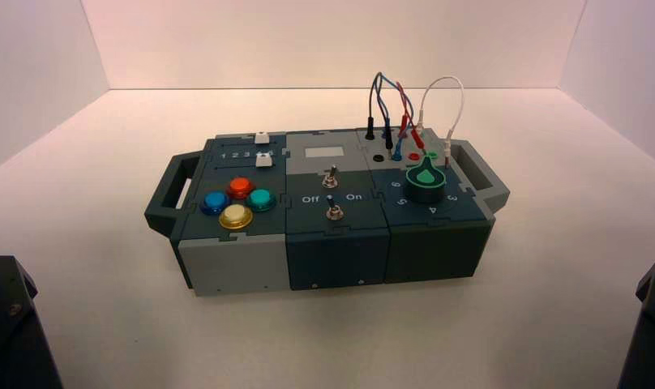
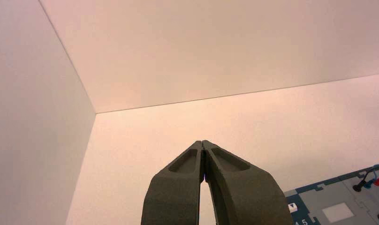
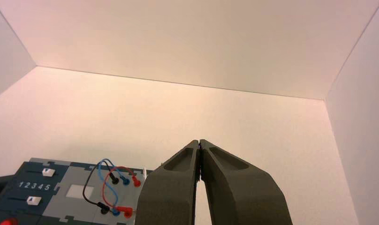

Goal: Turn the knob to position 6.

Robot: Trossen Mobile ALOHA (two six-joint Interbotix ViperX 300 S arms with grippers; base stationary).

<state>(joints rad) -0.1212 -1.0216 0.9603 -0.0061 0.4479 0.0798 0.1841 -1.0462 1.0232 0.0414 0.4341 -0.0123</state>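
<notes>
Atop box point(image 1: 336, 263), R side: wires point(image 1: 409, 101) behind knob point(image 1: 425, 185).

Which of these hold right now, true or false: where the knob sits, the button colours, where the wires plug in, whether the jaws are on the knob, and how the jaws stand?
1. The green-pointered knob is on the box's right section. True.
2. The four dome buttons are all red. False: they are red, blue, green and yellow.
3. The wires plug in at the box's left section, beside the sliders. False: they plug in at the far right, beyond the knob.
4. The right gripper is clamped on the knob. False: it is away from the box, at the right.
5. The left gripper's jaws are closed together. True.
</notes>
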